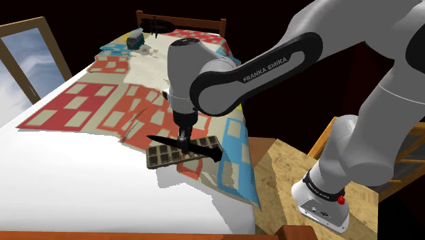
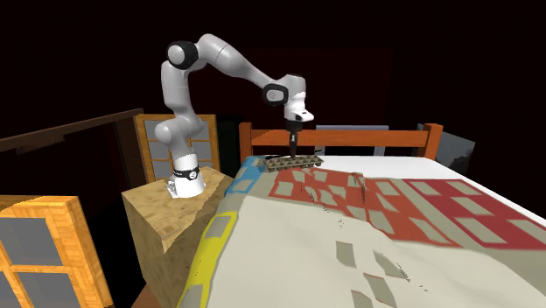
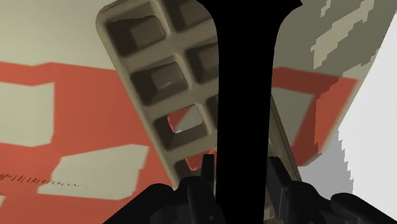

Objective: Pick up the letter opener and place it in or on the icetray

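Fingers [image 3: 277, 178] clamp the black letter opener [image 3: 245, 95], held flat over the grey-brown ice tray [image 3: 159, 83].

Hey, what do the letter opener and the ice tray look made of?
The opener is flat matte black, no shine or grain, so its material cannot be told. The tray is dull grey-brown with moulded, rounded cells, perhaps plastic or rubber.

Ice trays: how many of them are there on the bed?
1. The ice tray lies on the patterned quilt, at its edge beside the stand, beneath the letter opener held in the fingers. The arm may hide others.
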`<action>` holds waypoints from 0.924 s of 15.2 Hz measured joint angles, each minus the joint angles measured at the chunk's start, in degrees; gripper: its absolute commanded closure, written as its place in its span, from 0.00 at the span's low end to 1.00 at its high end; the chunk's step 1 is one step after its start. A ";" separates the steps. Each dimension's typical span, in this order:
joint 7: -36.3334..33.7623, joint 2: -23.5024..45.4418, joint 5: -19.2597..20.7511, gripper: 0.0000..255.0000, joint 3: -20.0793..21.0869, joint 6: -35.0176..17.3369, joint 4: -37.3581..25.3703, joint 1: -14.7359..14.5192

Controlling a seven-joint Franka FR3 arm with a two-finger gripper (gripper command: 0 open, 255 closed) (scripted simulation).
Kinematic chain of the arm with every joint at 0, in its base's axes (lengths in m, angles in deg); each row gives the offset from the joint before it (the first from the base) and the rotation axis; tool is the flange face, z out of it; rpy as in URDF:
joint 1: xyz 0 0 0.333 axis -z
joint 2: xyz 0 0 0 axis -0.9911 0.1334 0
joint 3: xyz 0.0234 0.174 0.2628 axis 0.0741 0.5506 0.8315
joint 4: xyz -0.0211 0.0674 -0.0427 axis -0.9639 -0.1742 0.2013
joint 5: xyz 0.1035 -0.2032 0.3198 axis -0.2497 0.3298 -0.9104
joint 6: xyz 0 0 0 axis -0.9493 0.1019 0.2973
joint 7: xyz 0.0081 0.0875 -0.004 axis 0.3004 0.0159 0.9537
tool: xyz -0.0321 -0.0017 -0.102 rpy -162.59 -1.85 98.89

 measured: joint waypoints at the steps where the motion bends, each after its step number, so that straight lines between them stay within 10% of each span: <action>1: -0.04 0.51 0.12 1.00 0.00 -0.66 0.17 0.00; 9: -0.27 1.32 0.41 1.00 0.06 -2.98 1.12 -0.08; 10: -0.27 1.35 0.42 0.00 0.06 -2.95 1.07 -0.08; 14: -0.25 1.60 0.38 0.00 0.07 -2.86 1.23 -0.09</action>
